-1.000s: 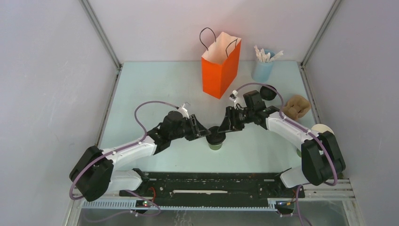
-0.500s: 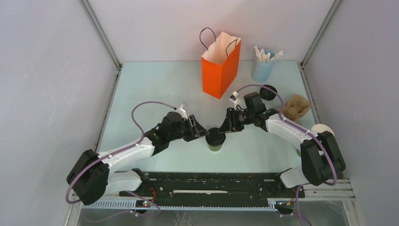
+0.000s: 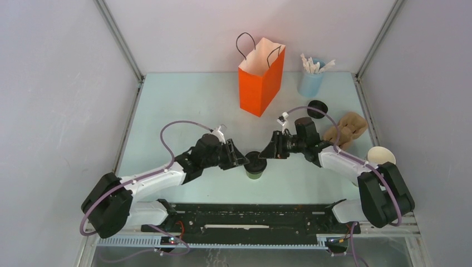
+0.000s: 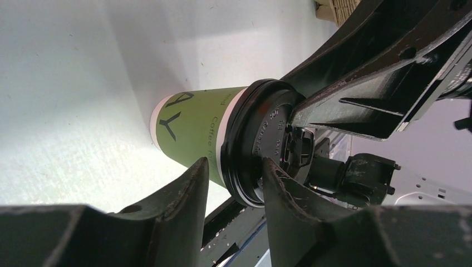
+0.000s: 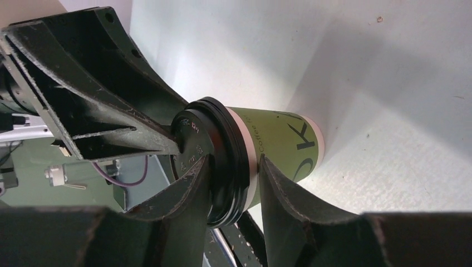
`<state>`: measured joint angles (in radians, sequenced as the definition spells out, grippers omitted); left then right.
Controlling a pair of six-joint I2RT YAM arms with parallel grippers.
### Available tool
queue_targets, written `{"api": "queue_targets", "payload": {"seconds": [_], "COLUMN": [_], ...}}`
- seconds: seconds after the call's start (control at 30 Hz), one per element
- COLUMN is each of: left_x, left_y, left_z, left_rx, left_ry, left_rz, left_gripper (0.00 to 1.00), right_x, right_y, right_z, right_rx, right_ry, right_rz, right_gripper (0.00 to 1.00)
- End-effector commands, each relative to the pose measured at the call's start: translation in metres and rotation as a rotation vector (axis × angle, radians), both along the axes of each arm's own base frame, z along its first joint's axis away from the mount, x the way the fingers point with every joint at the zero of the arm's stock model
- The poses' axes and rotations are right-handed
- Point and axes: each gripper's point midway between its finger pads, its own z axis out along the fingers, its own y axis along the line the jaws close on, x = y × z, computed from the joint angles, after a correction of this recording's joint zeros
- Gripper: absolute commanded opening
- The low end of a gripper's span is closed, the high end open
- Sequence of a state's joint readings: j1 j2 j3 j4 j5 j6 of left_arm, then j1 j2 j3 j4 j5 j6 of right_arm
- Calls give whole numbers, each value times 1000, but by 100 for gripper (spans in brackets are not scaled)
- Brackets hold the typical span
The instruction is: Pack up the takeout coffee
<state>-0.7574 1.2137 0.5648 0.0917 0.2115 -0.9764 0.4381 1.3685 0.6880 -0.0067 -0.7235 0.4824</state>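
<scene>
1. My left claw (image 4: 235, 167) is spread only narrowly, with the rim of the round black plastic lid (image 4: 261, 139) in the gap. One finger lies over the lid's top and the other rests against the green wall just under it. The tips look to be touching, but I cannot tell whether they squeeze.
2. My right claw (image 5: 234, 164) mirrors this from the opposite side with the same narrow spread. One finger is on the lid top and one on the wall below the white band. Again I cannot tell a firm pinch from mere contact.
3. The takeout coffee (image 3: 255, 167), a small olive-green paper cup under that lid, stands upright on the pale counter (image 3: 183, 105). It is midway along and toward the near edge, between the two claws.
4. I judge this step to be securing the lid or taking hold. Packing has not begun, because the tall orange paper bag (image 3: 260, 78) stands open by the far edge, well apart from the cup.
5. Next, one claw should grip the cup wall firmly while the other lets go. The cup then needs lifting level and lowering through the bag's mouth. Lifting by the lid alone could pop it off.
</scene>
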Motion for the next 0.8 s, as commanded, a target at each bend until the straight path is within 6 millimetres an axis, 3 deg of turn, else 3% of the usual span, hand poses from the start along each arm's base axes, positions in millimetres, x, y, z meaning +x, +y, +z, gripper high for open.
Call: {"api": "queue_targets", "payload": {"seconds": [0.0,0.13,0.2,0.37,0.5,0.63,0.77], "left_x": [-5,-8,-8,-5,-3,-3,-3], "left_y": [13,19,19,17,16,14,13], "left_z": [-32,-41,-40,-27,-17,-16,-19], "left_rx": [99,118,114,106,106,107,108], "left_ry": [23,34,31,-4,-22,-23,-14], "left_rz": [11,20,16,7,0,-9,-13], "left_gripper": [43,43,43,44,46,46,46], "right_x": [-11,-16,-16,-6,-12,-25,-25], "right_y": [-8,-14,-12,-10,-12,-11,-14], "right_z": [-27,-41,-35,7,20,7,-6], "right_rx": [36,80,92,54,56,43,91], "right_ry": [78,158,148,42,54,88,131], "right_rz": [-47,-56,-48,-34,-4,32,15], "right_gripper": [43,43,45,65,83,84,64]}}
